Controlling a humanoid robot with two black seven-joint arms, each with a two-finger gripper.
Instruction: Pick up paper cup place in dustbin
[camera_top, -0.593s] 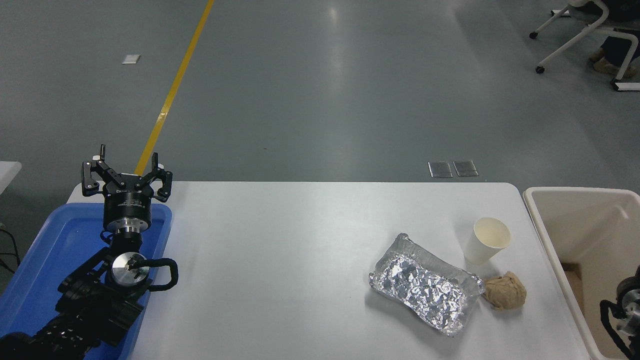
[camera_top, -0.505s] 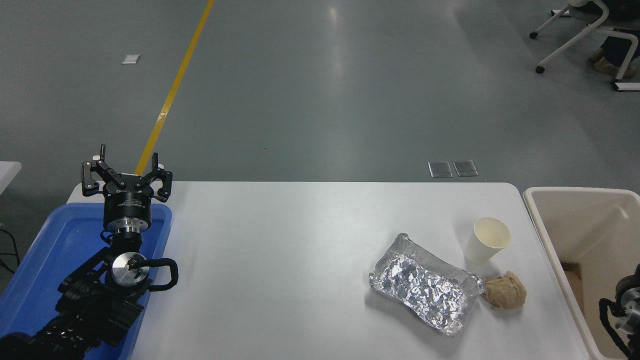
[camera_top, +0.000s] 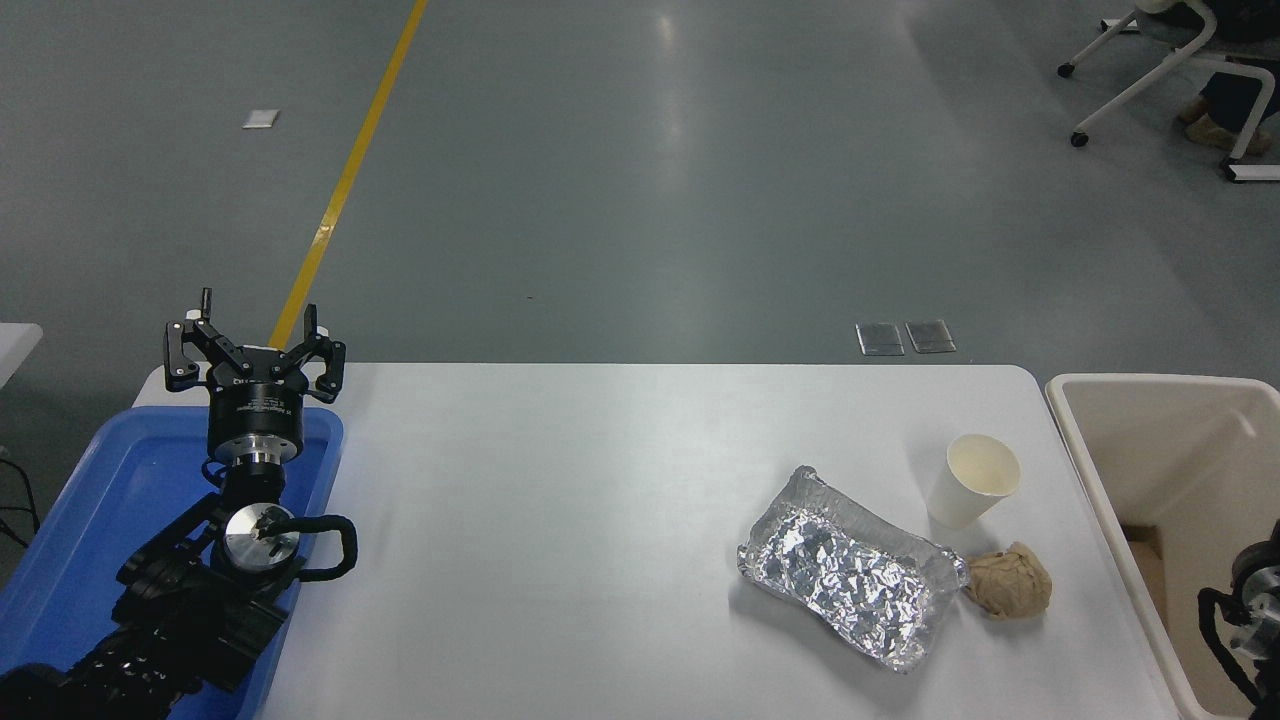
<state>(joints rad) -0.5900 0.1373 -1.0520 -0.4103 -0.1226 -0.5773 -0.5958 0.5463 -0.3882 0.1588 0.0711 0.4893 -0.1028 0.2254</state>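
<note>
You are looking at the paper cup (camera_top: 972, 494), which is standing the right way up on the white table (camera_top: 560, 520), near its right end. It is sitting just behind the crumpled brown paper ball (camera_top: 1010, 581) and beside the right corner of the shiny foil bag (camera_top: 850, 580), and I cannot tell if it is touching the foil. The dustbin (camera_top: 1150, 440) is waiting just past the table's right edge, close to the cup. The cup is looking empty, so I am guessing it is very light and thin. It is probably going to squash if you are squeezing hard, and it may tip over if you are bumping it. I think you should be holding it gently around the middle of its side, from the right or from above, away from the foil and the brown ball. The rolled rim is likely the stiffest part. The left hand (camera_top: 255, 340) is resting over the blue tray (camera_top: 120, 480) at the lower left with its fingers spread apart and nothing in them. Only a bit of the right arm (camera_top: 1240, 610) is peeking in at the lower right, over the bin, and its hand is not showing. The cup is plain white, and I am not seeing any words or brand anywhere that are big enough to read.
</note>
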